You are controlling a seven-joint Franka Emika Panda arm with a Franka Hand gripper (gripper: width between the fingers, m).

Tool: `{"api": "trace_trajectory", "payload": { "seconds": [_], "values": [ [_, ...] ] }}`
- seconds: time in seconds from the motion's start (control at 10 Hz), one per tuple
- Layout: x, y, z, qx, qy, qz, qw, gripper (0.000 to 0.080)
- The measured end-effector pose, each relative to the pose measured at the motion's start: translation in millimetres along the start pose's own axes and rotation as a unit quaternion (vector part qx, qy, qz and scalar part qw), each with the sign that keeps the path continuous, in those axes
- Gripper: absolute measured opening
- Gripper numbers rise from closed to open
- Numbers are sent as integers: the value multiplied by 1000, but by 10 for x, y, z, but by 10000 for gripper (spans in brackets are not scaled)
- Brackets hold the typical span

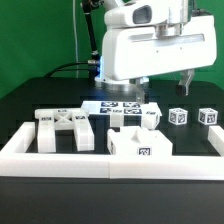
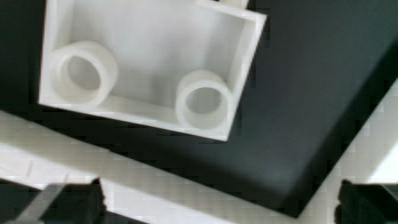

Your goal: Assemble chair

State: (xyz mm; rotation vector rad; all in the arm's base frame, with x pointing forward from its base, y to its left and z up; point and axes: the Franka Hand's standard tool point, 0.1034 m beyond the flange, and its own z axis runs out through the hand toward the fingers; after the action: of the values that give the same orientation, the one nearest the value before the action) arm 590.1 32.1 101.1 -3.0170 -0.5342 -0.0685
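Loose white chair parts lie on the black table. The X-braced back panel (image 1: 64, 129) is at the exterior view's left. A blocky part with a tag (image 1: 140, 143) sits in front at the centre. Two small tagged blocks (image 1: 150, 113) (image 1: 180, 116) (image 1: 208, 117) stand in a row toward the right. My gripper (image 1: 163, 88) hangs above the table in front of that row, open and holding nothing. In the wrist view a square white part with two round sockets (image 2: 151, 65) lies flat ahead of the gripper (image 2: 222, 207). The dark fingertips (image 2: 71, 205) stand far apart.
A long low white barrier wall (image 1: 110, 166) runs along the front and up both sides (image 1: 20, 140). The marker board (image 1: 113, 104) lies flat behind the parts. A white band (image 2: 178, 195) crosses below the fingers in the wrist view. Green backdrop behind.
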Motion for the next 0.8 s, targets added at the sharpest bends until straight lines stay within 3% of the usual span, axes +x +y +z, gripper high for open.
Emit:
{"api": "trace_trajectory", "payload": {
  "seconds": [0.3, 0.5, 0.8],
  "values": [
    [-2, -10, 20, 1, 1, 82, 997, 650],
    [-31, -5, 186, -7, 17, 90, 996, 650],
    [-72, -22, 420, -8, 21, 84, 996, 650]
  ]
}}
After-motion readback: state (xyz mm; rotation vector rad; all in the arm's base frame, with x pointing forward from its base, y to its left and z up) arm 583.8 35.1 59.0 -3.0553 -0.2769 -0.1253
